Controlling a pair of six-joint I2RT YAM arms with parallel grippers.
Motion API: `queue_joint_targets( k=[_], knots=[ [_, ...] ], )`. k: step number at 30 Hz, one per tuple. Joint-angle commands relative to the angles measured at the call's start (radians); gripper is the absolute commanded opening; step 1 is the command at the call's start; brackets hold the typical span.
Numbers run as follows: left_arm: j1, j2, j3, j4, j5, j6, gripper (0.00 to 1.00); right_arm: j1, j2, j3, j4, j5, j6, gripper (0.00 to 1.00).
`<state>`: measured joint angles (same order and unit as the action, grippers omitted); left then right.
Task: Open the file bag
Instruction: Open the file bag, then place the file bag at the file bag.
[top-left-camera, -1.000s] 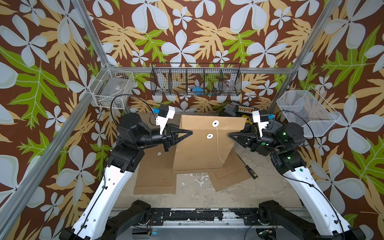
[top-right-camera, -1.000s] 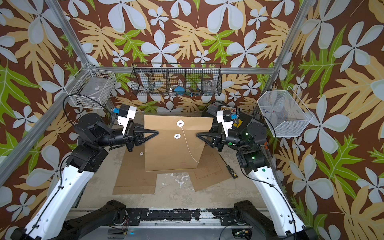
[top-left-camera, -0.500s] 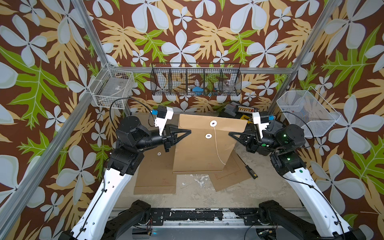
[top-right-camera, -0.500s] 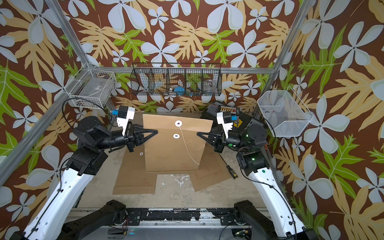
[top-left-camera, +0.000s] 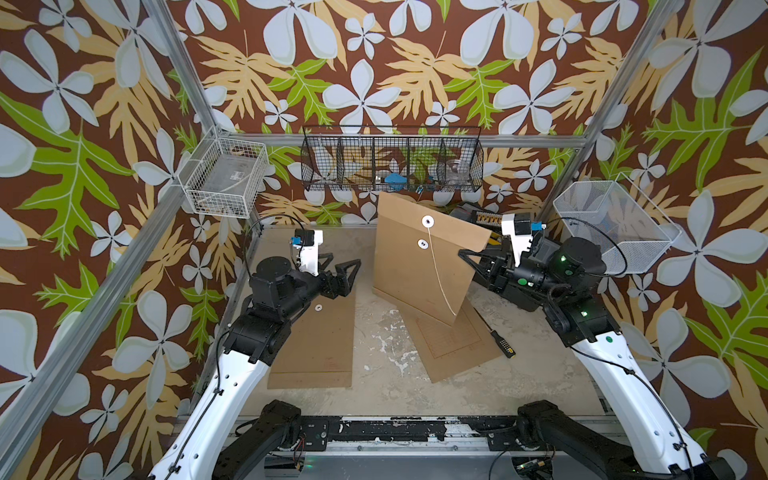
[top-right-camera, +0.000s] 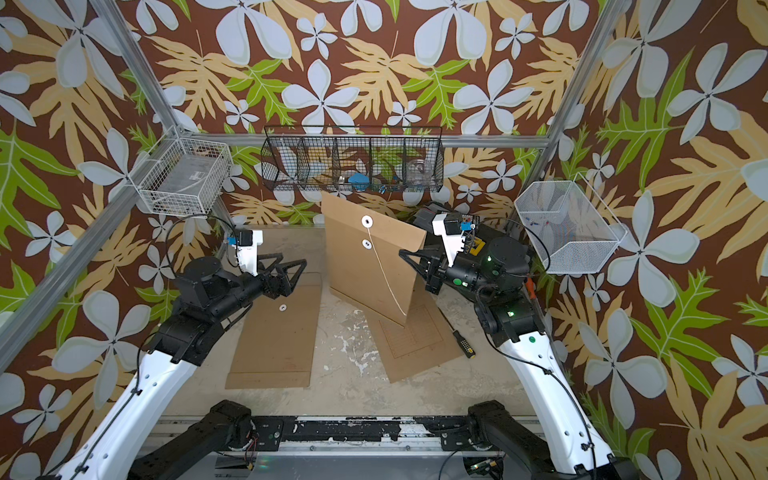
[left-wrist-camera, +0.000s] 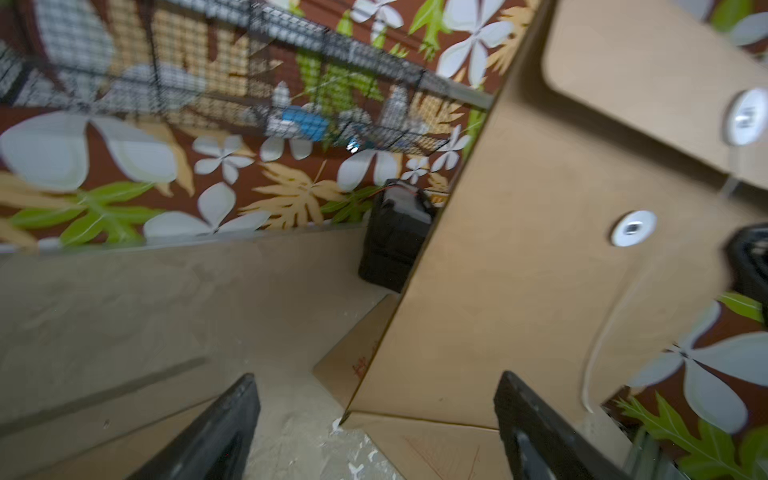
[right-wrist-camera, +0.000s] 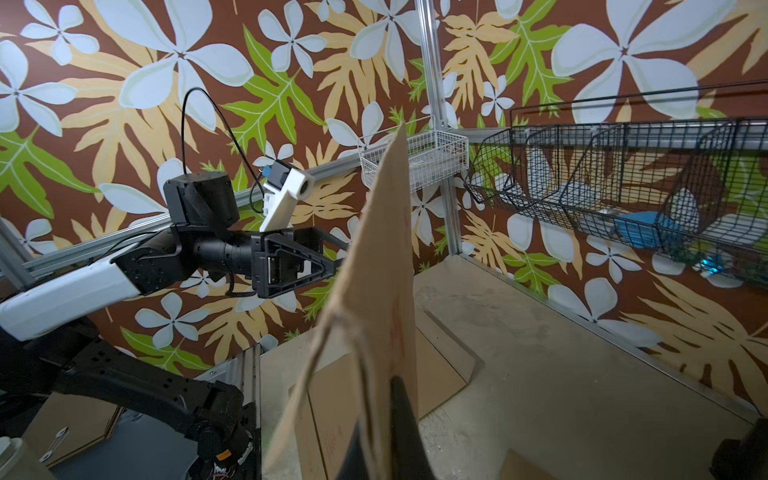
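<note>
- Left gripper (top-left-camera: 345, 258): a second ago it was pinched on the bag's left edge. Now its fingers (left-wrist-camera: 216, 432) stand wide apart with nothing between them. The bag's nearest edge is just beyond the fingertips and does not touch them.
- Bag (top-left-camera: 415, 266): with the left side let go, it has swung from a level, two-handed hold to a tilted one. It stands upright on edge and is carried from the right side only. Its low corner sits at or just above a flat bag on the table (top-left-camera: 374, 324); contact is unclear.
- Closure: the string (top-left-camera: 440, 278) hangs slack from the upper button, well clear of both sets of fingers. It is not wound round the lower button. The flap (left-wrist-camera: 648, 70) is still folded down over the mouth.
- Right gripper (top-left-camera: 469, 259): it was part open a second ago and is now clamped on the bag's right edge. The wrist view shows the card sandwiched between its fingers (right-wrist-camera: 401, 415).
- Judgement: the hold has passed to the right arm, which frees the left arm for the flap. The tie looks undone, so the step left is to lift the flap.
- Risk: a single-edge grip lets the card twist or sag when the flap is pushed.
</note>
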<state>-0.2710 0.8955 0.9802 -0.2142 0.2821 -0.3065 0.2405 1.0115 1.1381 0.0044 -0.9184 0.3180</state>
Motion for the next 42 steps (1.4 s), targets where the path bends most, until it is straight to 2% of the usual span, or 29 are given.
queue_joint_targets(
  k=[1, 7, 10, 14, 22, 30, 33, 37, 39, 42],
  knots=[
    [0.093, -0.015, -0.099, 0.044, -0.014, -0.119, 0.85, 0.002, 0.0, 0.011, -0.013, 0.048, -0.03, 0.0],
    [0.284, 0.052, -0.261, 0.171, 0.128, -0.278, 0.66, 0.027, 0.017, 0.003, 0.027, 0.043, -0.007, 0.0],
    [0.351, 0.126, -0.3, 0.217, 0.17, -0.323, 0.52, 0.079, 0.028, -0.001, 0.052, 0.063, 0.007, 0.0],
    [0.387, 0.246, -0.288, 0.205, 0.1, -0.347, 0.35, 0.156, 0.061, -0.008, 0.084, 0.101, 0.02, 0.0],
    [0.388, 0.451, -0.258, 0.176, -0.078, -0.403, 0.01, 0.305, 0.119, -0.049, 0.188, 0.14, 0.087, 0.0],
    [0.388, 0.58, -0.243, 0.217, -0.187, -0.439, 0.0, 0.398, 0.136, -0.071, 0.231, 0.112, 0.124, 0.0],
    [0.388, 0.625, -0.229, 0.215, -0.235, -0.427, 0.0, 0.423, 0.144, -0.096, 0.308, 0.037, 0.183, 0.0],
    [0.388, 0.692, -0.234, 0.252, -0.212, -0.436, 0.0, 0.446, 0.147, -0.143, 0.39, -0.035, 0.245, 0.0],
    [0.387, 0.724, -0.233, 0.251, -0.204, -0.437, 0.0, 0.447, 0.142, -0.172, 0.364, 0.005, 0.229, 0.0],
    [0.387, 0.752, -0.243, 0.246, -0.217, -0.441, 0.0, 0.44, 0.182, -0.209, 0.271, 0.156, 0.185, 0.0]
  ],
)
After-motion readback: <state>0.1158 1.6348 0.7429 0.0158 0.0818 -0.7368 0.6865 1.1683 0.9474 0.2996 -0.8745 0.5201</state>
